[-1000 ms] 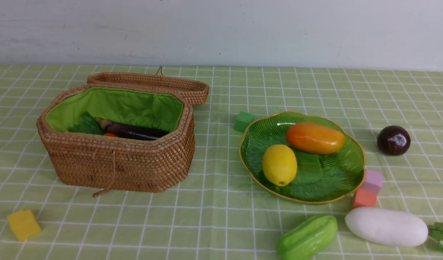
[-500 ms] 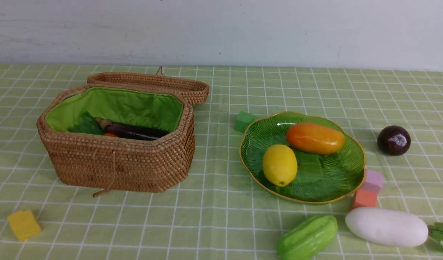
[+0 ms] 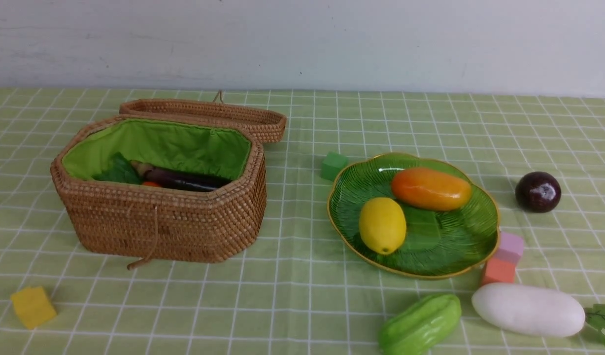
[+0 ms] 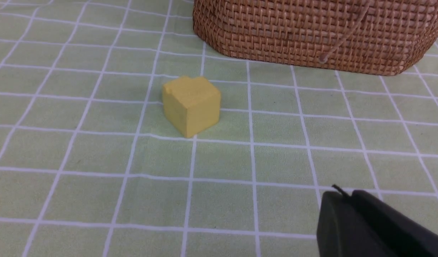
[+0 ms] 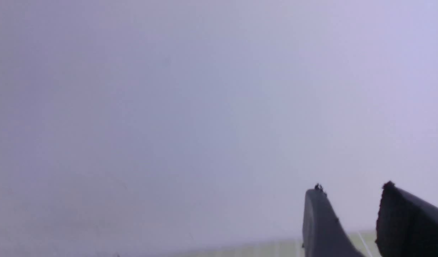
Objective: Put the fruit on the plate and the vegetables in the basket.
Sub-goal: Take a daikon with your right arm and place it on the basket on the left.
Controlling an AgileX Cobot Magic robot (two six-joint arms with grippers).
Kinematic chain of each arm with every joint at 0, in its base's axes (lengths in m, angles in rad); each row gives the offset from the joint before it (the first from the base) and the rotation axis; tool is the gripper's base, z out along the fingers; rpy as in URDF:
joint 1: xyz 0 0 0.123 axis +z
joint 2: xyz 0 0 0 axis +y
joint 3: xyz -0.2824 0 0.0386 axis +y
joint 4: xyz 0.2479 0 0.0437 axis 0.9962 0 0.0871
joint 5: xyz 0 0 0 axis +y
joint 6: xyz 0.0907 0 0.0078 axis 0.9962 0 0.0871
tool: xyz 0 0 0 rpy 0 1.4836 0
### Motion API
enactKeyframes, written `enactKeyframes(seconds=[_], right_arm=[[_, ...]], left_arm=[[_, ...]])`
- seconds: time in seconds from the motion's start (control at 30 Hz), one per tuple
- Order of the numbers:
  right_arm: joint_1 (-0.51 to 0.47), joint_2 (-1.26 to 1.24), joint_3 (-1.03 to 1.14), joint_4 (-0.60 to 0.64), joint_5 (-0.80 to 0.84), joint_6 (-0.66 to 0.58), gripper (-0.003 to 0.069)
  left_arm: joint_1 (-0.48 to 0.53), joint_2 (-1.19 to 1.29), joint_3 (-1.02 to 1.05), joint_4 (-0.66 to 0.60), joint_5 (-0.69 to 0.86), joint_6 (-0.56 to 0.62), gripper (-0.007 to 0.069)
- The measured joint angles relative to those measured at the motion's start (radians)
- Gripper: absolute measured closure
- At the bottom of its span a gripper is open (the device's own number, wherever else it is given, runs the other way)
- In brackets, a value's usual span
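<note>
The wicker basket (image 3: 159, 222) stands open on the left of the checked surface (image 3: 302, 296), its lid (image 3: 204, 111) folded back behind it. Inside, against the green lining (image 3: 154, 143), lie the purple eggplant (image 3: 184, 180) and a red-orange vegetable (image 3: 151, 184) with dark leaves, mostly hidden by the front wall. The green plate (image 3: 445, 256) on the right holds the lemon (image 3: 382, 225) and the mango (image 3: 431, 188), just apart from each other. The dark purple ball (image 3: 538, 192) sits on the cloth to the right of the plate. The gourd (image 3: 420, 323) and the white radish (image 3: 528, 309) lie side by side near the front edge, outside the basket. The left claw (image 4: 345, 195) is together and empty, low near a yellow cube (image 4: 191, 105). The right claw (image 5: 351, 189) is apart, holding nothing.
</note>
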Motion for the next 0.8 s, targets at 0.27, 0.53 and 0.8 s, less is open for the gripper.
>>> enactKeyframes(seconds=[0.27, 0.53, 0.8], right_arm=[[0.000, 0.034, -0.331, -0.061, 0.122, 0.166, 0.0417], [0.000, 0.389, -0.929, -0.112, 0.781, 0.173, 0.0417], [0.000, 0.678, -1.027, -0.173, 1.077, 0.112, 0.0417]], left_arm=[[0.000, 0.000, 0.000, 0.000, -0.001, 0.000, 0.0594], [0.000, 0.000, 0.000, 0.000, -0.001, 0.000, 0.0585], [0.000, 0.000, 0.000, 0.000, -0.001, 0.000, 0.0578]])
